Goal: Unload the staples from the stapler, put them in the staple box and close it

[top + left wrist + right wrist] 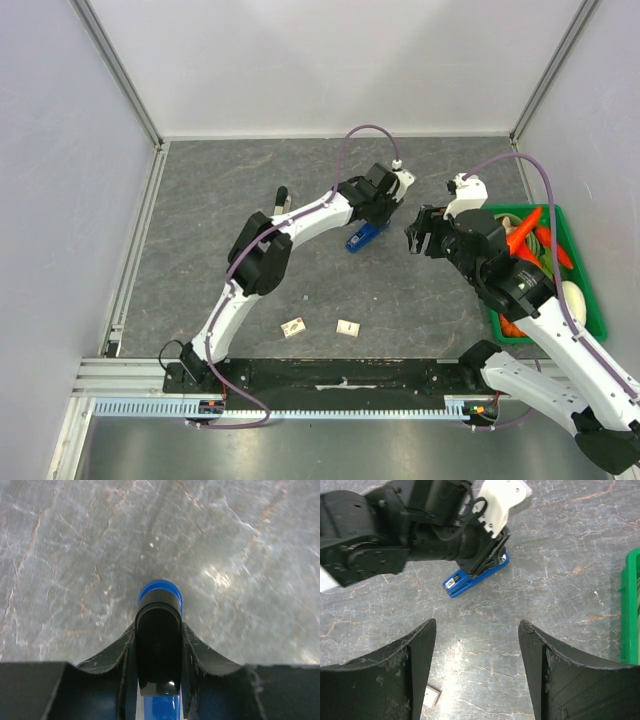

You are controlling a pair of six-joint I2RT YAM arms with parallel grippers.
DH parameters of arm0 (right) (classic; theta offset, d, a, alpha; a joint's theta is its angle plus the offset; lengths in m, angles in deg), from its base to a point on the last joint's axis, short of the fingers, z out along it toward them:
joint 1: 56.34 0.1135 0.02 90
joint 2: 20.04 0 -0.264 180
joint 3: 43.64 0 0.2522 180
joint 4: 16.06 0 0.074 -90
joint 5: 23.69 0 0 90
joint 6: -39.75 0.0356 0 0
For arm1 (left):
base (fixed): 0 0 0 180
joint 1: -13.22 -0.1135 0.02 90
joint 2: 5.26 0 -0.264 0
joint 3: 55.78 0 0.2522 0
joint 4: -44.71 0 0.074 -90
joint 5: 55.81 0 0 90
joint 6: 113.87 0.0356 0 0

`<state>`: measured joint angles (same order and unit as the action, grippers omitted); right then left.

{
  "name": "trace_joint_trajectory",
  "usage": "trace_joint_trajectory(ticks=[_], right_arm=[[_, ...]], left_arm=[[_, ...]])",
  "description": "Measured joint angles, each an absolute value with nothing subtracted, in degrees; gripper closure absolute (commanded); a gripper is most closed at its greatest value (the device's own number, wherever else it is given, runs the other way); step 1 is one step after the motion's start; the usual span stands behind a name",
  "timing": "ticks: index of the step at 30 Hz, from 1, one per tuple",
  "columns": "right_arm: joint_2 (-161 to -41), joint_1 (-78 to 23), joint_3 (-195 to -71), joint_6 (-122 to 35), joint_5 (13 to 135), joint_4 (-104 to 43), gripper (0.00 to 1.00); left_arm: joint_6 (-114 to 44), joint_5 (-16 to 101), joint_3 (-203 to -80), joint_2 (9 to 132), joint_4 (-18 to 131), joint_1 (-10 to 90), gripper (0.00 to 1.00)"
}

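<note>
Stapler (362, 238) sits about mid-table, slightly right of centre, long axis running from near-left to far-right. Blue base visible, with a blue end (452, 582) facing near-left that carries a small pale mark. Whether that end rests on the table (200, 230) or sits just above it cannot be told.

Left gripper (378, 212) comes down on the far-right end of the stapler. In the left wrist view both dark fingers (112, 655) press against the sides of the glossy black upper part (158, 645), and the rounded blue tip (160, 587) pokes out just beyond. Jaws narrow, clamped on the stapler. The right wrist view shows the same grasp from the side, with the white wrist housing (501, 502) above it.

Right gripper (418, 236) hangs just right of the stapler, apart from it and from the left gripper. Its two fingers (415, 660) stand wide apart with nothing between them but grey marbled surface.

Green bin (596, 315) at the right edge of the table, holding orange and other coloured items too jumbled to name. Its rim (632, 605) shows at the right of the right wrist view.

Two small pale tags (293, 327) lie near the front edge, well apart from the stapler. One small dark upright object (283, 197) stands left of the left arm; identity unclear.
</note>
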<state>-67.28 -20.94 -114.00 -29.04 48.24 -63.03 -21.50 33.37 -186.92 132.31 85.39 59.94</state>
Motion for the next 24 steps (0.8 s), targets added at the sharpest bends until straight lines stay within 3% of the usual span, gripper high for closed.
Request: trace_joint_trajectory(ticks=[6, 15, 24], right_arm=[[-66.8, -20.9, -115.2, -30.5, 47.8, -65.3, 0.27], [-64.8, -20.9, -119.2, -32.5, 48.4, -69.5, 0.40], [-63.1, -21.0, -123.5, -36.6, 59.2, -72.6, 0.44]], left_arm=[[-21.0, 38.9, -177.3, 120.1, 86.0, 59.9, 0.98], [-19.0, 57.3, -165.4, 100.4, 84.8, 59.9, 0.98], [-17.8, 77.3, -156.3, 91.2, 83.3, 59.9, 0.98]])
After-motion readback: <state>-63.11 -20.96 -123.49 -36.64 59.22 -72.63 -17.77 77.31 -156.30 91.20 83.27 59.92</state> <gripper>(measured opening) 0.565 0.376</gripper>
